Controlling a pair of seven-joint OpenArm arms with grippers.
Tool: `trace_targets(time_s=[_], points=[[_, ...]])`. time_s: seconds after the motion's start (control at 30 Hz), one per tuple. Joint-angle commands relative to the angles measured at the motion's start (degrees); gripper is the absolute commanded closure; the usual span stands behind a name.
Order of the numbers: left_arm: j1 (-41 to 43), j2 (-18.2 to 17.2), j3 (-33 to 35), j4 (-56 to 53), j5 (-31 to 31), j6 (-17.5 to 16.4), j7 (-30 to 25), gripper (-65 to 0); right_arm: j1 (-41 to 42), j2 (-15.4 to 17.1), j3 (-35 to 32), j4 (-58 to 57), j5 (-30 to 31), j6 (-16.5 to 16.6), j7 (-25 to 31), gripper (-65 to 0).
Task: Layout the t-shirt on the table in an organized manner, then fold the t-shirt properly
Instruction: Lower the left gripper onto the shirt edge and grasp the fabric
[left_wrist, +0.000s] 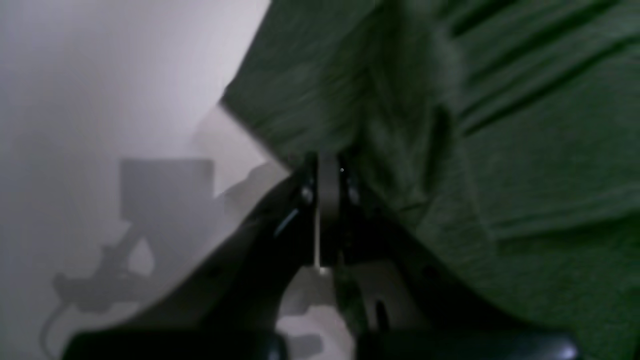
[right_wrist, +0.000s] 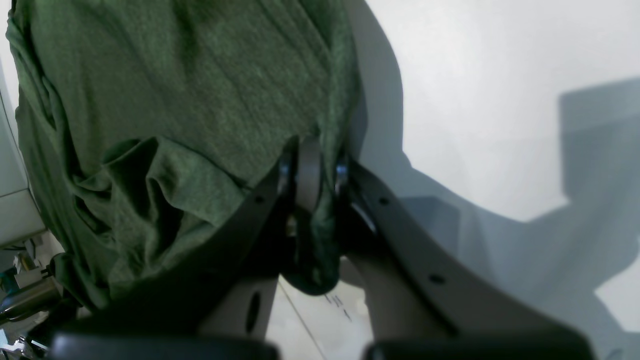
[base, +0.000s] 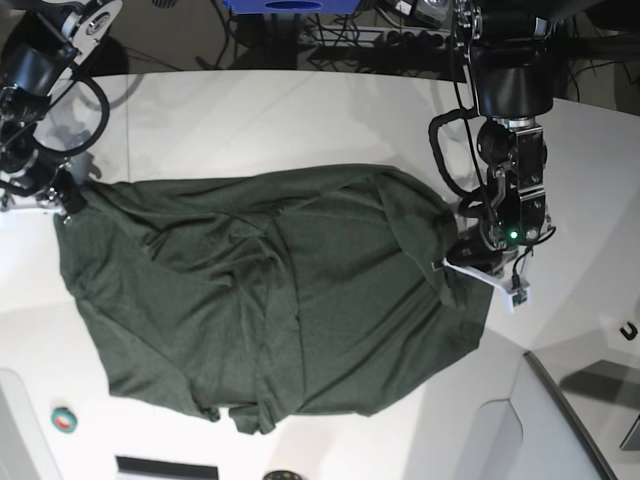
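A large white bench (base: 300, 110) with a smooth top fills most of the base view, its curved far edge running along the top. A dark green t-shirt (base: 270, 300) lies spread across its middle, wrinkled, with folds near the lower edge. Near the bench's lower left corner sits a small round green and red object (base: 64, 420), well apart from the shirt.
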Motion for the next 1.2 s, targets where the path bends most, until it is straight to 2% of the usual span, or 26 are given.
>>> trace_targets(time_s=[0.0,0.37,0.53,0.73,0.97,1.17], points=[[-1.0,-0.4,-0.1,0.9,0.2,0.1,-0.8,0.0,0.3,0.6,0.0,0.4,-1.1,-0.6,-0.3,-0.2],[-1.6,-0.7,0.1,-0.6,0.2,0.1,-0.7,0.0,0.4,0.6,0.0,0.4,-1.1,-0.6,-0.3,-0.2],[-2.2,-1.2,5.0,-3.2,0.2,0.1,-0.7,0.0,0.4,0.6,0.0,0.4,-1.1,-0.6,-0.3,-0.2],[0.8,-0.9,6.3,5.0,0.2,0.1,-0.2,0.0,0.4,0.6,0.3,0.4,-1.1,-0.6,-0.3,-0.2],[3.8,-1.2,5.9,10.5,0.2,0.1,7.1,0.0,0.9,0.6,0.4,0.4,-1.1,-0.6,-0.3,-0.2],[5.2,-1.3,5.8,12.2,0.3,0.1,7.1,0.0,1.1,0.6,0.1,0.4,-1.1,-0.6,-0.3,-0.2]])
